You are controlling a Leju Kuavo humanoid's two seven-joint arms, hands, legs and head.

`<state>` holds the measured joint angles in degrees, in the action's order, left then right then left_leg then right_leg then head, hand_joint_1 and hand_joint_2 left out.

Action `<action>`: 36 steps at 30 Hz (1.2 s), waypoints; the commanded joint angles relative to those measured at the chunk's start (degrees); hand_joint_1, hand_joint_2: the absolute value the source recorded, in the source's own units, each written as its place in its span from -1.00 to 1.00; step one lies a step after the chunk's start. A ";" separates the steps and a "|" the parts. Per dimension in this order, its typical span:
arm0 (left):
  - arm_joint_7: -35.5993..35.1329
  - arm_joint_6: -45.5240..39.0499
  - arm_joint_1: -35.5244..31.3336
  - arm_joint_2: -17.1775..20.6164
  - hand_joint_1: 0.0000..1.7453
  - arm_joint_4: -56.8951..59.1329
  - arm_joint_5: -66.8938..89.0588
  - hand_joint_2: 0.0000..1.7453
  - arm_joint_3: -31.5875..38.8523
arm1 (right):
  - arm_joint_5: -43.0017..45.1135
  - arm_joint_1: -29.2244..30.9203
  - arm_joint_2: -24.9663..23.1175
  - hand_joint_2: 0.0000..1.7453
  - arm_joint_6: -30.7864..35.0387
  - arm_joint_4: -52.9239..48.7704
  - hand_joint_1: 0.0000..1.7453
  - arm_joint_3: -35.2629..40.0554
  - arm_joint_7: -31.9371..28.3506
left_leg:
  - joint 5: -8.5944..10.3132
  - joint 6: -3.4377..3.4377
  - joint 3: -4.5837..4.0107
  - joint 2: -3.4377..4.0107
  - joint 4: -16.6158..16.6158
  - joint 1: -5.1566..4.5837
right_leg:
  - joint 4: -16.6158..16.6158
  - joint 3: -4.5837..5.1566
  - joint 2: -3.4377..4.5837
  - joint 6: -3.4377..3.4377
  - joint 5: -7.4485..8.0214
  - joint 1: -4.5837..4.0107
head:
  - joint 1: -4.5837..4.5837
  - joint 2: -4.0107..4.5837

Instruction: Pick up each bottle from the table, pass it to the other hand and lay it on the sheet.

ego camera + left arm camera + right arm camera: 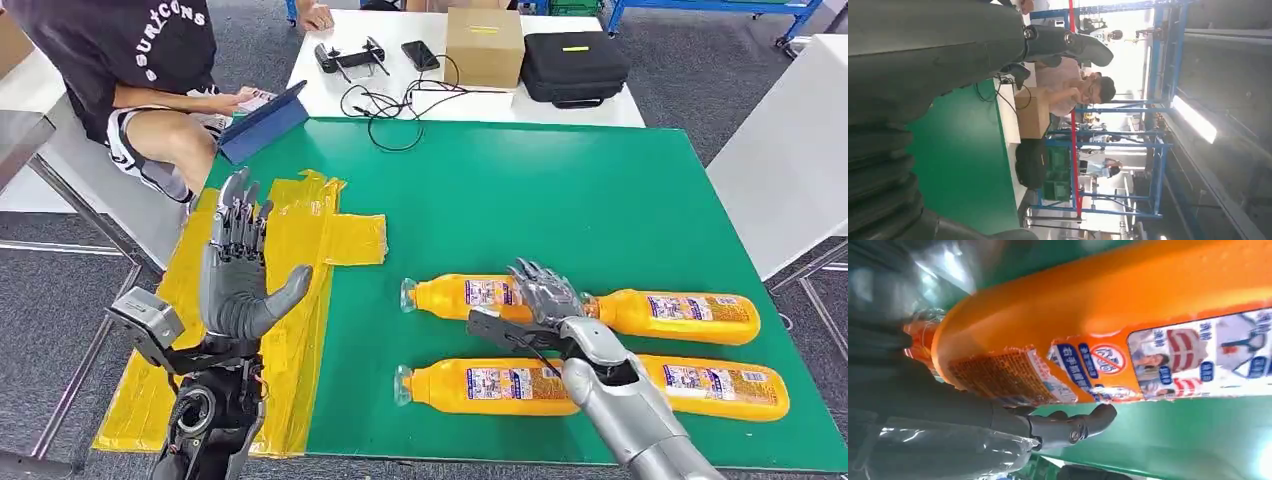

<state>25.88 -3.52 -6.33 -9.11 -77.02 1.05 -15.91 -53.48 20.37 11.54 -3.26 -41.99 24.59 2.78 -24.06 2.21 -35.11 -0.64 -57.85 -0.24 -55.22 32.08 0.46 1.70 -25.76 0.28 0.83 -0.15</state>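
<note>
Fingers [535,280] of right hand [545,300] spread over far-row orange bottle [460,296], contact unclear; left hand [238,270] open, empty.

Only properly readable text was on the person's black T-shirt [120,40] in the head view, white capitals that looked like "SURICONS", though the first letters were cut off by a fold so I wouldn't swear to it. The orange bottles [590,310] all had white and blue labels, way too small to read from up there. In the right wrist view one bottle [1128,300] was close up: its label [1108,360] had a red crossed-out circle sign, blue blocks of Chinese characters too blurry to make out, and an orange panel of fine print, unreadable.
</note>
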 commanded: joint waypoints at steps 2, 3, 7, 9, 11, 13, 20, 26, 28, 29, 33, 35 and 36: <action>-0.59 -0.13 -2.36 0.82 -1.00 3.44 -0.44 1.00 -0.61 | -0.57 2.36 -2.81 1.00 0.16 4.07 -0.44 -0.54 -0.12 | -0.07 -0.11 0.27 0.09 0.09 0.00 | 0.08 -0.24 0.02 -0.03 -0.06 -0.01 | 0.02 0.00; -0.62 -0.14 -2.28 0.84 -1.00 3.37 -0.46 1.00 -0.50 | -0.75 2.54 -2.73 1.00 0.14 4.19 0.28 -0.53 -0.14 | -0.13 -0.16 0.48 0.12 0.16 0.00 | 0.14 -0.45 0.03 -0.05 -0.11 0.00 | 0.00 0.00; -0.80 -0.09 -1.60 0.71 -1.00 2.91 -0.47 1.00 0.31 | -1.75 4.65 -3.42 1.00 -0.27 6.13 0.68 -0.32 -0.35 | -0.12 -0.14 0.40 0.18 0.11 0.00 | 0.11 -0.35 0.09 -0.04 -0.08 0.00 | 0.00 0.00; -0.80 -0.09 -1.48 0.66 -1.00 2.76 -0.47 1.00 0.49 | -1.96 5.17 -3.64 1.00 -0.39 6.94 0.76 -0.12 -0.42 | -0.05 -0.08 0.16 0.12 0.05 0.01 | 0.06 -0.14 0.07 -0.03 -0.02 -0.01 | 0.00 0.00; -0.79 -0.17 -1.50 0.52 -1.00 2.76 -0.40 1.00 0.74 | -2.32 5.50 -3.84 1.00 -0.18 7.70 0.82 0.09 -0.64 | -0.06 -0.09 0.24 0.14 0.08 0.00 | 0.07 -0.20 0.08 -0.03 -0.03 -0.01 | 0.00 0.00; -0.76 -0.25 -1.52 0.55 -1.00 2.59 -0.34 1.00 0.80 | -2.60 5.50 -3.87 1.00 0.02 7.60 0.78 0.36 -0.75 | -0.09 -0.12 0.34 0.16 0.11 0.01 | 0.11 -0.30 0.08 -0.04 -0.06 -0.01 | 0.00 0.00; -0.62 -1.58 -0.71 0.78 -1.00 1.64 -0.48 1.00 0.87 | -3.67 7.36 -4.27 1.00 -0.10 8.63 0.92 1.91 -1.08 | -0.11 -0.13 0.35 0.20 0.09 0.00 | 0.08 -0.30 0.12 -0.04 -0.07 0.00 | 0.00 0.00; -0.62 -1.62 -0.17 0.69 -1.00 1.23 -0.50 1.00 1.09 | -3.70 7.98 -4.59 1.00 0.32 9.12 0.96 1.95 -1.11 | -0.12 -0.13 0.36 0.23 0.12 -0.01 | 0.09 -0.31 0.14 -0.04 -0.08 0.01 | 0.00 0.00; -0.62 -1.61 -0.55 0.62 -1.00 1.61 -0.50 1.00 1.27 | -3.84 7.85 -4.42 1.00 0.24 9.39 0.96 2.28 -1.14 | -0.13 -0.13 0.36 0.18 0.10 0.00 | 0.09 -0.32 0.11 -0.05 -0.09 -0.01 | 0.00 0.00; -0.62 -1.61 -0.63 0.63 -1.00 1.67 -0.50 1.00 1.31 | -3.88 7.82 -4.40 1.00 0.23 9.44 0.98 2.36 -1.17 | -0.13 -0.14 0.41 0.19 0.14 0.00 | 0.11 -0.37 0.11 -0.05 -0.09 0.00 | 0.00 0.00; -0.66 -1.66 -0.55 0.59 -1.00 1.50 -0.53 1.00 1.54 | -3.96 8.02 -4.49 1.00 0.70 9.73 1.00 2.89 -1.70 | -0.06 -0.09 0.19 0.11 0.07 0.00 | 0.06 -0.18 0.06 -0.02 -0.04 0.00 | 0.00 0.00; -0.65 -1.65 -0.49 0.67 -1.00 1.49 -0.53 1.00 1.57 | -3.98 8.15 -4.71 1.00 0.57 9.72 1.00 2.95 -1.63 | -0.08 -0.10 0.24 0.14 0.08 -0.01 | 0.06 -0.21 0.08 -0.03 -0.05 0.00 | 0.00 0.00; -0.65 -1.65 -0.49 0.67 -1.00 1.49 -0.53 1.00 1.57 | -3.98 8.15 -4.71 1.00 0.57 9.72 1.00 2.95 -1.63 | -0.05 -0.08 0.16 0.12 0.07 0.00 | 0.05 -0.15 0.07 -0.03 -0.02 -0.01 | 0.00 0.00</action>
<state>25.44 -5.05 -5.88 -9.18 -77.13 0.61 -15.43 -57.33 25.27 8.26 -2.78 -36.33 25.75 1.46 -24.06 2.21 -35.11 -0.65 -57.84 -0.24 -55.23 32.06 0.45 1.70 -25.76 0.28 0.83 -0.15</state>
